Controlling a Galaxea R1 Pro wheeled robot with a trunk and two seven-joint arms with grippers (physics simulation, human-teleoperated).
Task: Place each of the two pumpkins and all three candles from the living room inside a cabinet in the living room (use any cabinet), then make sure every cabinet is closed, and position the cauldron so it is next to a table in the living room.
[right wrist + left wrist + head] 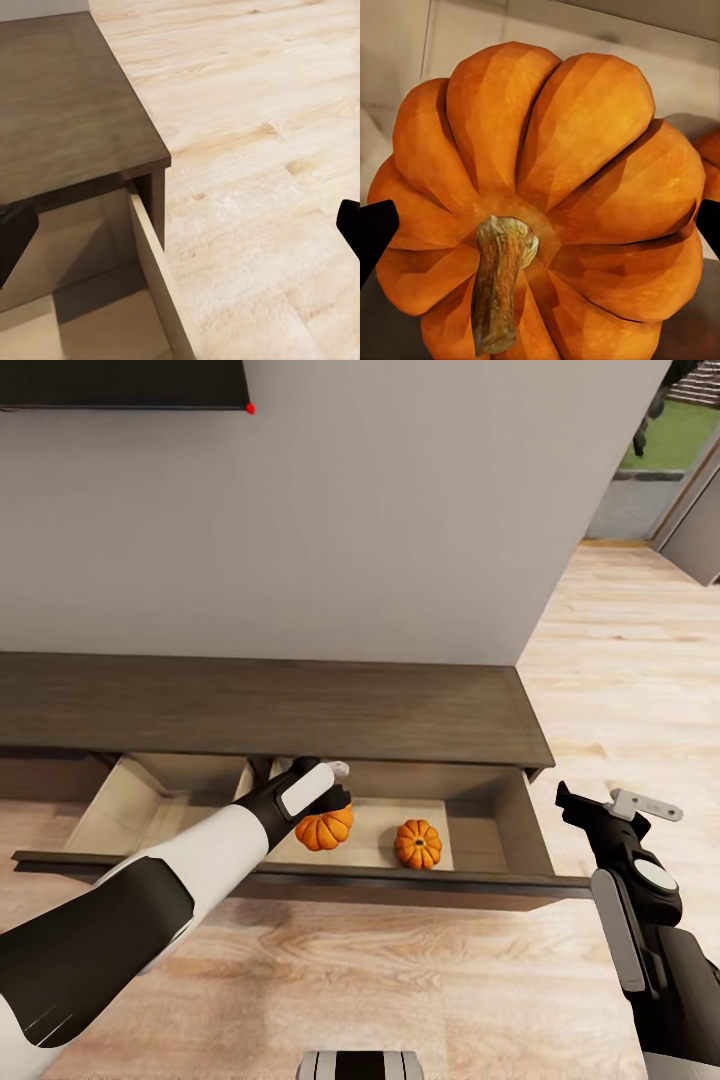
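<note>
Filling the left wrist view, a pumpkin sits gripped between the left gripper's fingers over the drawer's left half, beside the second pumpkin; right gripper empty, spread.

Your way into the open drawer is from above: its right half lies bare beyond the resting pumpkin. The cabinet top overhangs its far edge. Right of the cabinet, wood floor lies open.
</note>
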